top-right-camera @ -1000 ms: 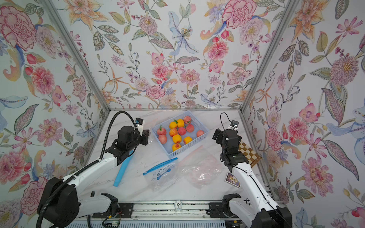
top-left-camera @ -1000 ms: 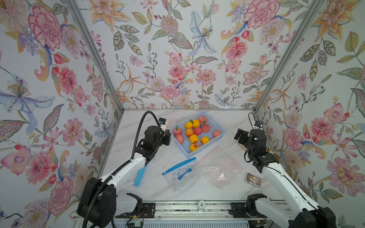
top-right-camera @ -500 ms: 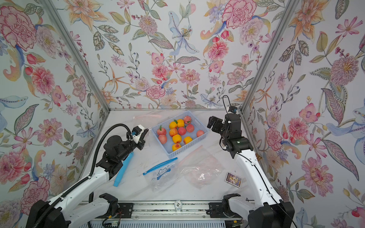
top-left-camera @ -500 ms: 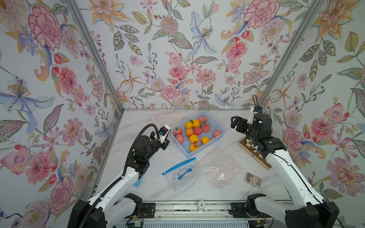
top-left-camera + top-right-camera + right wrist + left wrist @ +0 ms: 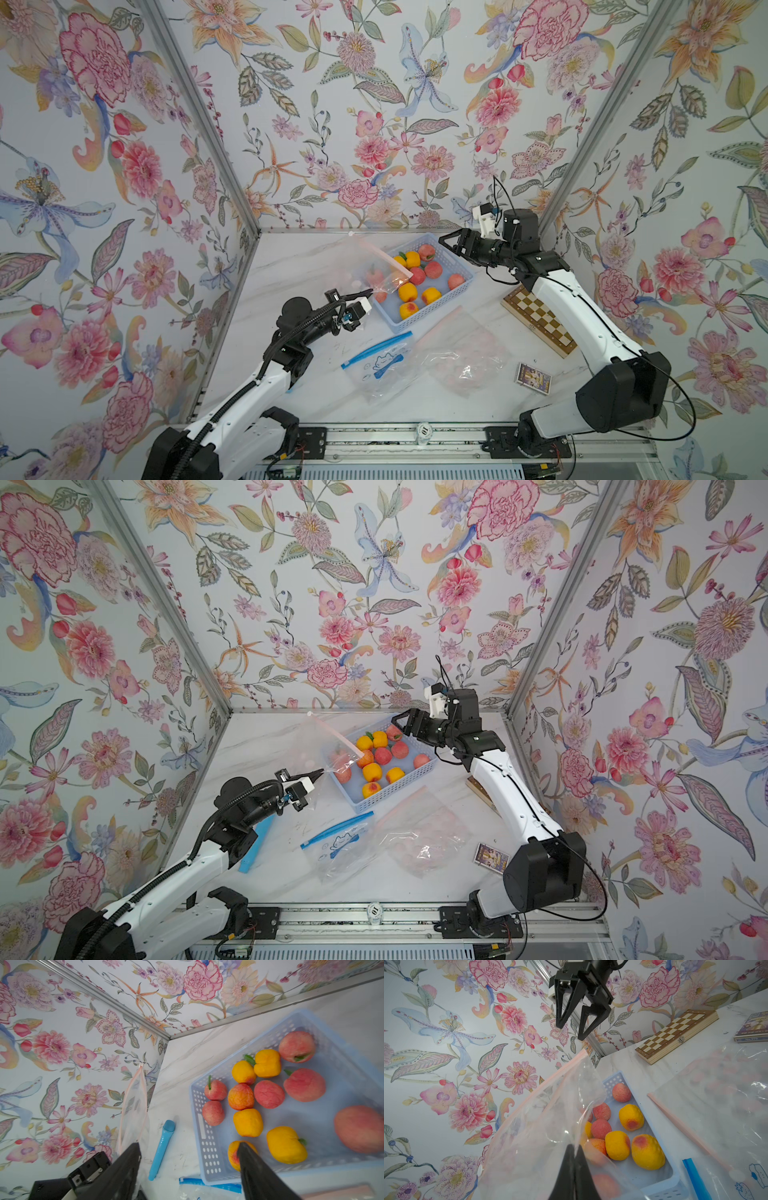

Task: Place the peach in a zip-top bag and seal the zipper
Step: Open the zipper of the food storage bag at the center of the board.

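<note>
While the left gripper [image 5: 368,294] pinches its black fingers [image 5: 568,1167] closed on one corner of a clear plastic zip-top bag with a pink zipper strip [image 5: 365,262], the bag stands up in the air beyond the fingertips, its zipper edge slanting away from them. Just past those fingertips, partly seen through the plastic, sits a pale blue perforated plastic basket [image 5: 432,309] holding red and yellow peaches [image 5: 433,269]; every peach in view lies in the basket.

The right gripper [image 5: 448,245] hovers above the basket's far end. Its two black fingers [image 5: 255,1167] are spread apart with nothing between them, and the fruit lies below them.

On the white marble tabletop [image 5: 299,266], nearer the robot's base than either pair of fingers, a clear bag with a blue zipper strip and cartoon print [image 5: 380,365] lies flat. Just beside it lies another clear pink-tinted bag [image 5: 461,357].
</note>
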